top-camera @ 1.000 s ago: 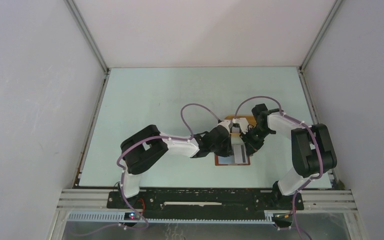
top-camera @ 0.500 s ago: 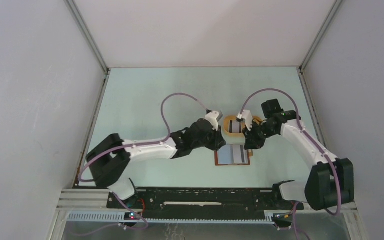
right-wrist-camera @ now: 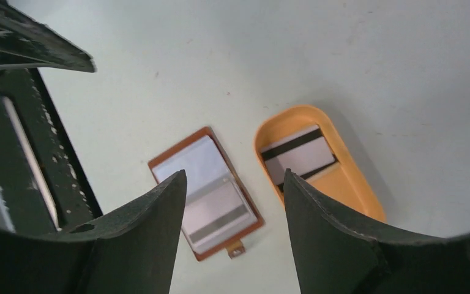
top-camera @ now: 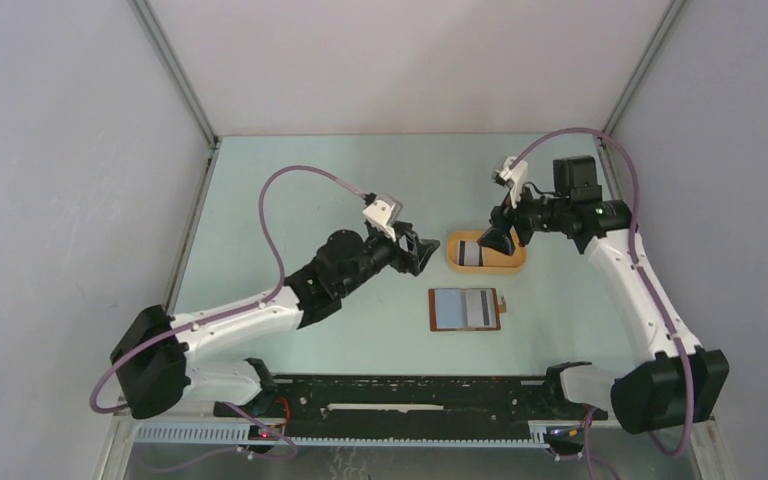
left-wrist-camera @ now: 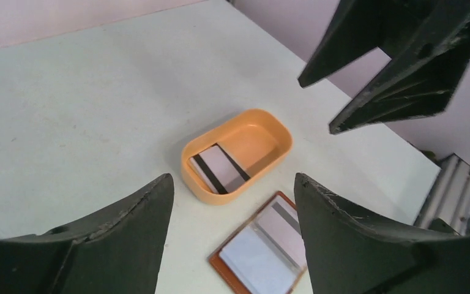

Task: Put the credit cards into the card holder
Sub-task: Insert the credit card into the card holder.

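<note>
Cards (right-wrist-camera: 298, 153) lie flat in oval orange tray (right-wrist-camera: 344, 184) and leather holder (right-wrist-camera: 235, 248).

Bright, even overhead light, soft shadows, wrist-view foregrounds slightly blurred

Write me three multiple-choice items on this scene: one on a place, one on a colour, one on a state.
1. The loose cards not on the card holder lie:
A. in the tray
B. on bare table
C. in a gripper
2. The tray's colour:
A. blue
B. orange
C. green
3. The card holder is:
A. snapped shut
B. gripped
C. lying open
Answers: A, the tray's wall surrounds them; B, its wall and floor are orange; C, its inside faces up with grey cards on it.
</note>
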